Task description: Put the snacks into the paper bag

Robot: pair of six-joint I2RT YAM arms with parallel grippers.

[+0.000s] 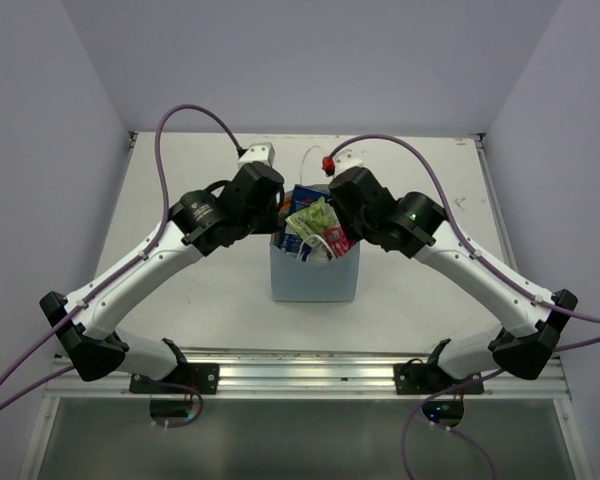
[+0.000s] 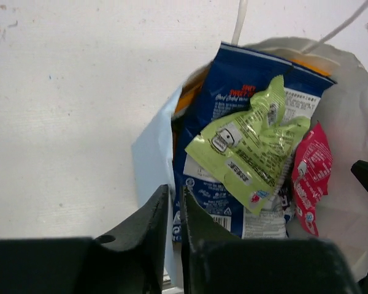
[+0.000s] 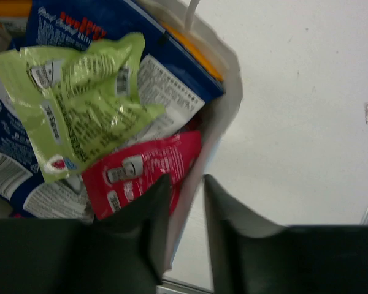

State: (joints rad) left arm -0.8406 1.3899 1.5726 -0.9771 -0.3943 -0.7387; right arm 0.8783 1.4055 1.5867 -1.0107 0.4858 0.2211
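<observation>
The paper bag stands upright mid-table, filled with snacks: a green sachet, a pink sachet and a blue-white packet on top. My left gripper is slightly open at the bag's left wall; its jaws straddle the rim. My right gripper straddles the right wall with its jaws apart, one finger inside by the pink sachet. The green sachet lies over the blue-white packet. An orange bag edge shows behind. Other packets are hidden.
The bag's thin white loop handle sticks out behind it. The white tabletop surrounds the bag, with grey walls at the back and sides and a metal rail along the near edge. Purple cables loop above both arms.
</observation>
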